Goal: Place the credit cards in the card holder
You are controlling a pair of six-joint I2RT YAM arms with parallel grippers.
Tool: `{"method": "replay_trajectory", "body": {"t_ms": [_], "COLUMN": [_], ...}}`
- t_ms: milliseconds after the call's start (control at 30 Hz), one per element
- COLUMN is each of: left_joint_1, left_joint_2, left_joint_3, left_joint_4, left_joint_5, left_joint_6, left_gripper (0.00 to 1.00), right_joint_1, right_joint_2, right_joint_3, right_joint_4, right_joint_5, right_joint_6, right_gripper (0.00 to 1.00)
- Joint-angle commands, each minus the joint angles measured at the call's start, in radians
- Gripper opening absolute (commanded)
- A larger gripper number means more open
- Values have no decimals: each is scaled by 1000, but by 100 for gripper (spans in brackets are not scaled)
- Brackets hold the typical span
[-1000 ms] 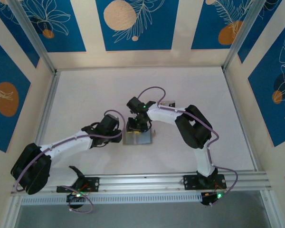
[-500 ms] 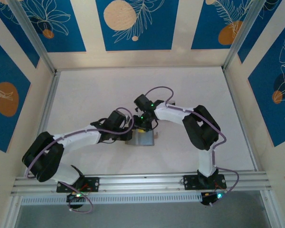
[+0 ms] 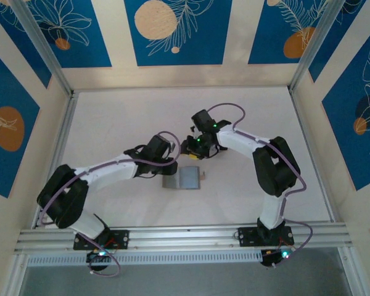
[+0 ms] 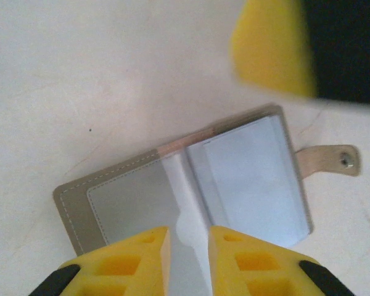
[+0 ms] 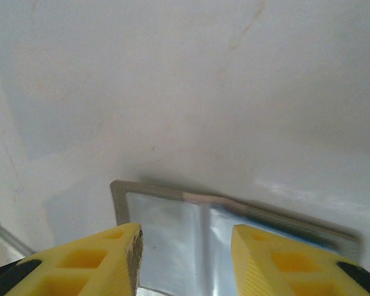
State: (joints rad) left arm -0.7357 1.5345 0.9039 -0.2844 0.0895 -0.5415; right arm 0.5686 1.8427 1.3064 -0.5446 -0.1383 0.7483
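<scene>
The grey card holder (image 3: 184, 177) lies open flat on the white table, its strap tab (image 3: 203, 177) pointing right. In the left wrist view its clear sleeves (image 4: 135, 197) show, and a pale bluish rectangle (image 4: 253, 179) sits in the right half; I cannot tell whether it is a card. No loose credit cards are in sight. My left gripper (image 3: 175, 167) hangs over the holder's far-left part, its yellow fingers (image 4: 234, 259) slightly apart with a pale sleeve leaf (image 4: 188, 231) standing in the gap. My right gripper (image 3: 193, 150) is open just beyond the holder's far edge (image 5: 166, 228).
The right gripper's yellow finger (image 4: 271, 49) looms close above the holder in the left wrist view. An aluminium rail (image 3: 185, 234) runs along the near edge. Blue-patterned walls and metal posts (image 3: 305, 55) close in the white table (image 3: 123, 117).
The right gripper has drawn back up and to the right, off the holder. The left arm has stretched further right. The holder now lies uncovered.
</scene>
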Motion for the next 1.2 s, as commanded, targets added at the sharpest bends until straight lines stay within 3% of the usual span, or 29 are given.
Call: {"method": "replay_trajectory", "body": {"t_ms": [0,167,500,700,1167], "left_joint_1": [-7,-8,-8,-8,-8], "left_joint_2": [59,82,86,83,75], "left_joint_3": [4,-48,-136,-154,-170], "left_joint_4": [-14,6,38,62,73], "left_joint_5": [16,4,-37,-20,-16], "left_joint_6": [28,44,38,17,3], "left_gripper": [22,22,22,22,21], "right_joint_1": [-18,-64,-228,-273,-261], "right_joint_2": [-87,-153,-157,-132,-10], "right_joint_3": [20,20,36,42,109], "right_joint_4": [-125,-195,-268,-263,-261], "right_joint_5": [150,291,432,434,409], "right_joint_6": [-41,-66,-112,-127,-150], "right_gripper": [43,43,43,40,28]}}
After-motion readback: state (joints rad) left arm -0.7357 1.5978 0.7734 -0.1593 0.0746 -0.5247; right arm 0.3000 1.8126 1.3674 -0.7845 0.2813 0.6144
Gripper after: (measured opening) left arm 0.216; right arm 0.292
